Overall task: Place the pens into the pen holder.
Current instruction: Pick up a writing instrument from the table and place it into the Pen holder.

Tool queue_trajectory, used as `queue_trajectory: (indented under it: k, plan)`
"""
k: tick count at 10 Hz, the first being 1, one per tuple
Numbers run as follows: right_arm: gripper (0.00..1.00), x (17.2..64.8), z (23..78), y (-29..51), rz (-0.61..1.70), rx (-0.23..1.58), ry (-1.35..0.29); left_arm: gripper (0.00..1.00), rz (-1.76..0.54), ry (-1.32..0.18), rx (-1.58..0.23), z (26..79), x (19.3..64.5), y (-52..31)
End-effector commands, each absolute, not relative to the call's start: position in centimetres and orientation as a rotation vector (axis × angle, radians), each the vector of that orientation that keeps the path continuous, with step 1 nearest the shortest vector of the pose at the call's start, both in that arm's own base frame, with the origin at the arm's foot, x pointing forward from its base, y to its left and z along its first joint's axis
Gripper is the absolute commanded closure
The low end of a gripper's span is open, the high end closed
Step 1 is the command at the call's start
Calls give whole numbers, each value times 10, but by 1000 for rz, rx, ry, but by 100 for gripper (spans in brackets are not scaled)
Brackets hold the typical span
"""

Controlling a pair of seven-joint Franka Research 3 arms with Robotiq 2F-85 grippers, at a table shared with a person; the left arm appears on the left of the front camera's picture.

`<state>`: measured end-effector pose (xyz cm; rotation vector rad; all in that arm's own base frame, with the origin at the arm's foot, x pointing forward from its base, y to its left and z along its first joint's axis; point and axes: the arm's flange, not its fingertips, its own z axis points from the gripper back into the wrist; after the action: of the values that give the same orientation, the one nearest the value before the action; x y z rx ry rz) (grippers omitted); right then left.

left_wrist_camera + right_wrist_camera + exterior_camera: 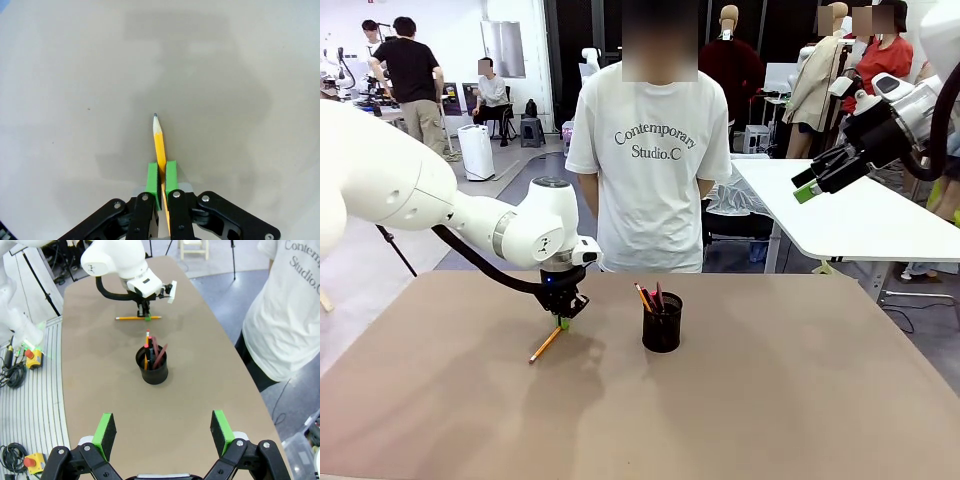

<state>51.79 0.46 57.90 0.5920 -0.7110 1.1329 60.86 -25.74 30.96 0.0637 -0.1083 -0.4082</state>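
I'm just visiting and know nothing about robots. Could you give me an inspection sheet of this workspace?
Surface: brown table, plain and flat.
Job's things: yellow pencil held in the left end effector; black pen holder with several pens standing inside.
Clutter: nothing seen.
End effectors: left end effector shut on the yellow pencil; right end effector open, raised off the table.
Cables: black cable along the left arm; leads beside the table.
Surroundings: person standing at the far side; white table beyond.
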Motion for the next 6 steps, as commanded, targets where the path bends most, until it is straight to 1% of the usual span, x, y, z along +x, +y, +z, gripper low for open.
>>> queue_trajectory:
  k: [1, 3, 4, 6]
  plan:
    - [0, 517, 580, 6, 1135, 591, -711, 100, -389, -98, 90, 305, 605, -257]
    - [0, 517, 580, 6, 1135, 591, -711, 100, -404, -111, 67, 314, 602, -257]
    - [0, 517, 580, 6, 1135, 591, -711, 100, -408, -131, 20, 324, 601, -257]
    - [0, 517, 580, 6, 1135, 591, -711, 100, -431, -158, -164, 355, 601, -255]
